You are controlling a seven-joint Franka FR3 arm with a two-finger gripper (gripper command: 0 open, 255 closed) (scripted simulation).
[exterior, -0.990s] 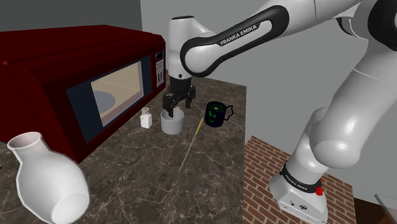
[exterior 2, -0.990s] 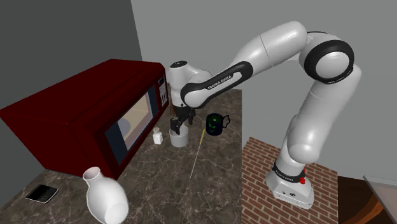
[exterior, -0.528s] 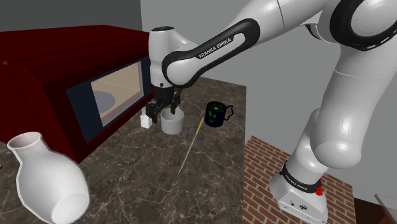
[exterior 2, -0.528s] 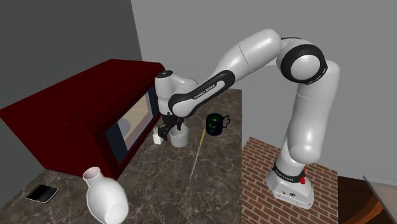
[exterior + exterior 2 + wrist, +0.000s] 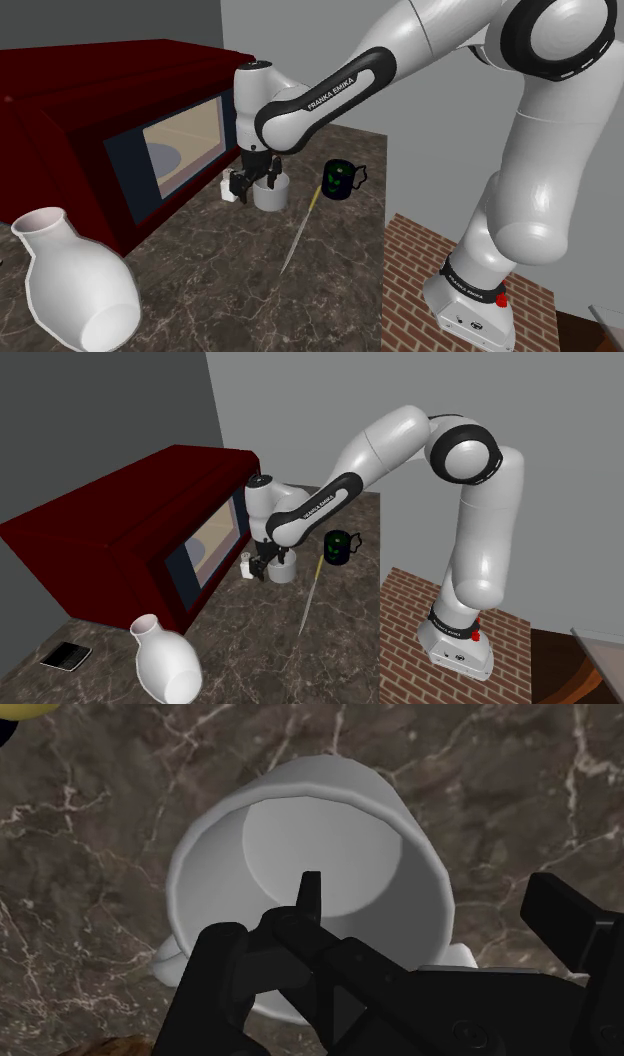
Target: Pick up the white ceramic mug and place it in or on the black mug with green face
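The white mug (image 5: 272,193) (image 5: 283,570) stands upright on the dark marble counter (image 5: 220,270), close to the microwave door. To its right in the shoulder view stands the black mug with a green face (image 5: 340,179) (image 5: 340,546). My gripper (image 5: 250,185) (image 5: 264,567) is low at the white mug's microwave side, between it and a small shaker. In the wrist view the white mug (image 5: 320,834) opens straight below my gripper (image 5: 385,919), whose fingers stand apart. One finger overlaps the mug's rim and the other lies outside the wall; neither visibly clasps it.
A dark red microwave (image 5: 110,130) lines the counter's far side, with a small white shaker (image 5: 229,188) in front of it. A knife's yellow handle (image 5: 300,230) lies between the mugs. A large white vase (image 5: 75,285) lies near the front. The counter's edge drops to a brick floor (image 5: 420,260).
From over the white mug, my gripper swung toward the microwave and sank lower beside the mug. The arm's elbow swung over as well. Both mugs stay put.
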